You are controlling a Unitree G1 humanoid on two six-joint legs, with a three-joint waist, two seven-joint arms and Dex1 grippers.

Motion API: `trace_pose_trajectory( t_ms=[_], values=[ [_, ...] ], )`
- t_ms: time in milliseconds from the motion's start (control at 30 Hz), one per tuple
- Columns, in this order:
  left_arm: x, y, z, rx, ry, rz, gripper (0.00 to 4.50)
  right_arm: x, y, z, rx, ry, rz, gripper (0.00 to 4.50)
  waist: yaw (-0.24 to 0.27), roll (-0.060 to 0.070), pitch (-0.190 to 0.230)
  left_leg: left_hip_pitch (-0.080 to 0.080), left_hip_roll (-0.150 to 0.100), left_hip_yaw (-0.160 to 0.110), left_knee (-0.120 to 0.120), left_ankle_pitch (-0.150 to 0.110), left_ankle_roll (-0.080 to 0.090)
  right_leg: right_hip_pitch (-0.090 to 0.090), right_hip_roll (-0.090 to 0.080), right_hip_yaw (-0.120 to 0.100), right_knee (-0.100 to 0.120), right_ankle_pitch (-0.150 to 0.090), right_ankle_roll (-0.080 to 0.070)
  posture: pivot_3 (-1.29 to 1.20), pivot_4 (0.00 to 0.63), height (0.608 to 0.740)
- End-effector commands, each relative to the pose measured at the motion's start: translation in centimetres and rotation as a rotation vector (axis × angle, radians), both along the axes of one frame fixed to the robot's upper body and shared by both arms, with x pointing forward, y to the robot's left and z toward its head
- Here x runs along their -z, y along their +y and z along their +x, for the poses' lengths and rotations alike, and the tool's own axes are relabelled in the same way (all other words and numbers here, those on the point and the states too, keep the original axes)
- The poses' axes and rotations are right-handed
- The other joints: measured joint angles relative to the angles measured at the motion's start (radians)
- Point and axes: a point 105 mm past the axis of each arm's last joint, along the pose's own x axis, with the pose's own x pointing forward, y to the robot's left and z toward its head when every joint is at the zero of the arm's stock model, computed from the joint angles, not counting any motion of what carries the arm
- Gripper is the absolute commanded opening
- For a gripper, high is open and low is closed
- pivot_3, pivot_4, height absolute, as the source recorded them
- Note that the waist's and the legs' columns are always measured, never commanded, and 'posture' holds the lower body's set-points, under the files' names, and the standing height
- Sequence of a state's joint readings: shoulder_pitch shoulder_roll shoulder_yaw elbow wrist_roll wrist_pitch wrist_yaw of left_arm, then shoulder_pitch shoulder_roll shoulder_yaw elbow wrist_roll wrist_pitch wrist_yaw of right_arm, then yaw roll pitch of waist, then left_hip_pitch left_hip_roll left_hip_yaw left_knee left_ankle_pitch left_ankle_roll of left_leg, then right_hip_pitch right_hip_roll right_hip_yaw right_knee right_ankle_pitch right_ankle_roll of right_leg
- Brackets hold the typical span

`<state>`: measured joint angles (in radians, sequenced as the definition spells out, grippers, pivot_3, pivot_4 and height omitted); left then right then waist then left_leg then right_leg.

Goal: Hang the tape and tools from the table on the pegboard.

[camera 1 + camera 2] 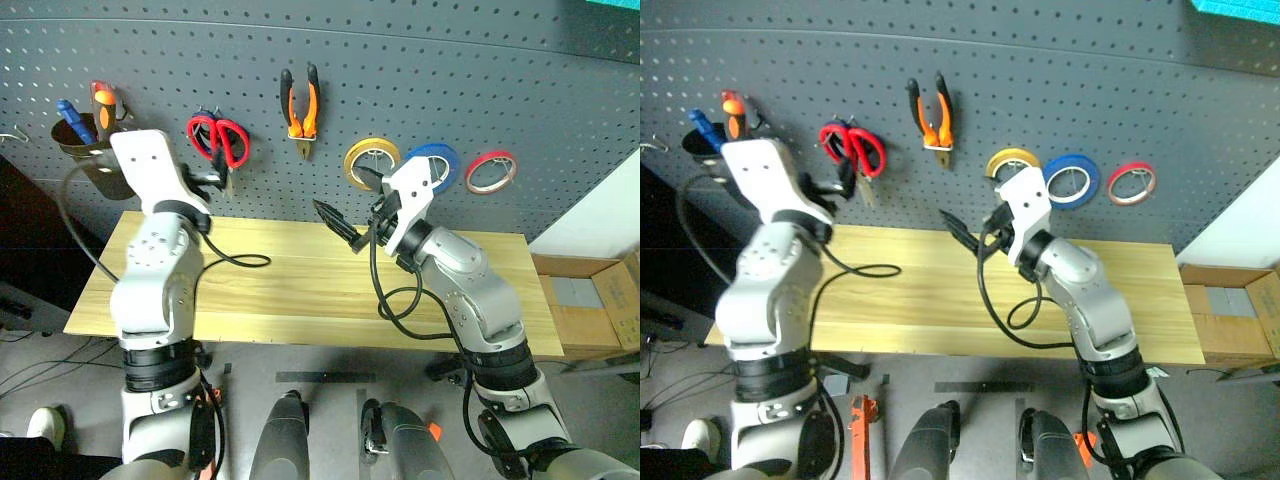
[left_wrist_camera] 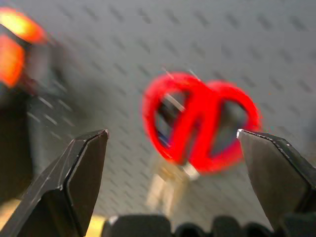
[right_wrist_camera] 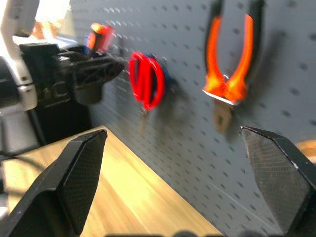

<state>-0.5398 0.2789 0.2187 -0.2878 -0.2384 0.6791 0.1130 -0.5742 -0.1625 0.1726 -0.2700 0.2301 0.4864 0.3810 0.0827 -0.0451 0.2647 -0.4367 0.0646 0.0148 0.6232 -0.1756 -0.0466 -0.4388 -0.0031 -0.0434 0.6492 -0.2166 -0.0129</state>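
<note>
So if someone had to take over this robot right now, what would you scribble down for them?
Left gripper: open, holding nothing, facing the red-handled scissors.
Right gripper: open, holding nothing.
On the dark grey perforated pegboard: the scissors, the orange-and-black pliers, the thin blue tape roll.
The orange-handled thin tool stands in a dark cup on the board.
Light wooden table: no tools lying on it.
Apparently nothing left to hang.
</note>
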Motion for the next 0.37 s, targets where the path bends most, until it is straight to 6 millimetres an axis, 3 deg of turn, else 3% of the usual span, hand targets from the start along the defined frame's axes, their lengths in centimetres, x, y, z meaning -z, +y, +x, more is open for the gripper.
trace_pose_trajectory(
  t_ms=[33, 167, 267, 367],
  values=[
    [-0.3, -1.7, -1.0, 0.02, -0.014, 0.031, 4.48, -0.7, -1.1, -0.3, 0.072, -0.043, 0.006, 4.5, -0.002, -0.001, -0.009, 0.0, 0.0, 0.0, 0.0, 0.0, 0.0, 0.0, 0.0, 0.0, 0.0, 0.0, 0.0, 0.21, 0.115, 0.74],
    [3.4, -3.2, -1.6, 0.056, 0.099, 0.02, 4.48, 1.9, -2.9, 0.1, 0.191, 0.041, -0.018, 4.5, -0.002, -0.001, -0.048, 0.0, 0.0, 0.0, 0.0, 0.0, 0.0, 0.0, 0.001, 0.0, -0.001, 0.0, 0.0, 0.21, 0.085, 0.74],
    [6.3, -2.9, -2.2, 0.069, 0.167, 0.016, 4.48, 5.5, -4.9, 0.7, 0.317, 0.124, -0.107, 4.5, -0.002, -0.001, -0.075, 0.001, -0.001, 0.002, -0.001, 0.0, 0.0, 0.001, 0.001, 0.002, -0.002, 0.0, 0.0, 0.21, 0.057, 0.74],
    [8.5, -2.2, -2.6, 0.048, 0.217, 0.017, 4.48, 7.0, -5.6, 0.8, 0.366, 0.15, -0.113, 4.5, -0.003, -0.001, -0.088, 0.003, 0.0, 0.003, 0.001, 0.0, 0.001, 0.001, 0.002, 0.001, -0.001, 0.002, 0.0, 0.21, 0.037, 0.74]
  ],
)
